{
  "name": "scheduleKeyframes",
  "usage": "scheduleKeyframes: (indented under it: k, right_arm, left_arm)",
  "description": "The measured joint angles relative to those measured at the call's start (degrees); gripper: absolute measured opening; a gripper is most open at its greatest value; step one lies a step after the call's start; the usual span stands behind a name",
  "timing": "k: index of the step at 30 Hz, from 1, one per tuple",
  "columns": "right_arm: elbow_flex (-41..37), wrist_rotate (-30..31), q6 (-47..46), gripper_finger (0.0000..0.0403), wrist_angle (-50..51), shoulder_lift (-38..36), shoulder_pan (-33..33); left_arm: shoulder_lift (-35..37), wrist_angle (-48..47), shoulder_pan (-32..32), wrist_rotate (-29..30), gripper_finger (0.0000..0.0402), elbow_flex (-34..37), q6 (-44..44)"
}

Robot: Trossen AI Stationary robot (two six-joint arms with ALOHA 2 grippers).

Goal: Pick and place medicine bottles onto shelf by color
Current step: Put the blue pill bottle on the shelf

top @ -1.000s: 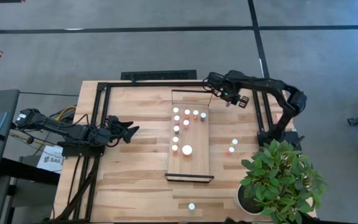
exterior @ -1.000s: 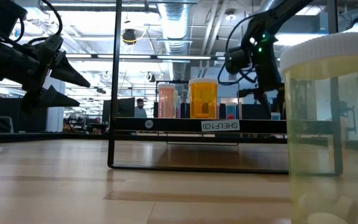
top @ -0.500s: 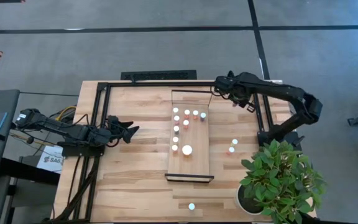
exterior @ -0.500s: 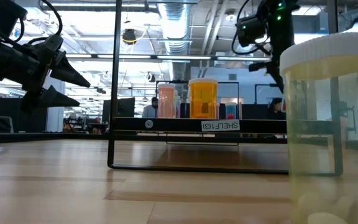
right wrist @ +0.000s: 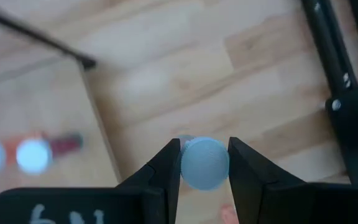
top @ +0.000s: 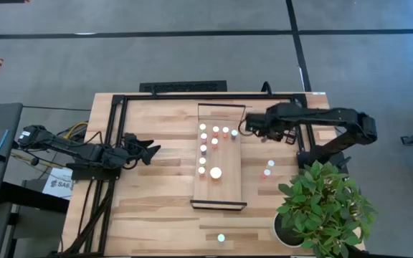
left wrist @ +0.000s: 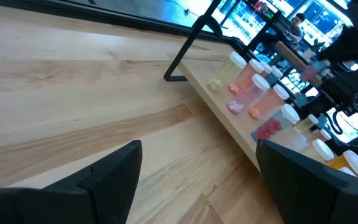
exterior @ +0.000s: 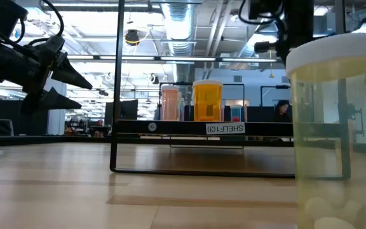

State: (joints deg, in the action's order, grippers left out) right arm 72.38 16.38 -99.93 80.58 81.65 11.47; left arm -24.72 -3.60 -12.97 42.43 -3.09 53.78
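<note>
Two matte black, slender jointed robot arms, left arm [top: 70, 154] and right arm [top: 328, 122]. Thin cables trail from the left arm's base. Each arm ends in two dark, wedge-shaped tapering fingers [left wrist: 98, 180] with smooth flat inner faces

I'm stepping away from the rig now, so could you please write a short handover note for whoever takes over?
Right gripper: jaws shut on a white-capped bottle, held above the table just right of the shelf.
Left gripper: open, empty, waiting left of the shelf.
Done: ten bottles stand on the shelf.
Left: place the held bottle; fetch two bottles on the table right of the shelf and one at the near edge.
</note>
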Motion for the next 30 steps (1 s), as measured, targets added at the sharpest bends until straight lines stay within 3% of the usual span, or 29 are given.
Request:
scheduleKeyframes:
  k: [13, 30]
  right_arm:
    - [4.27, -2.97, -3.72, 0.0120, -0.45, 4.10, -12.56]
    - [21.89, -0.57, 7.55, 0.0123, 2.32, 23.36, -14.30]
  left_arm:
    - [-0.01, -0.29, 0.00, -0.06, 0.0303, -0.07, 0.00]
    - [0.01, -0.34, 0.00, -0.11, 0.0303, -0.07, 0.00]
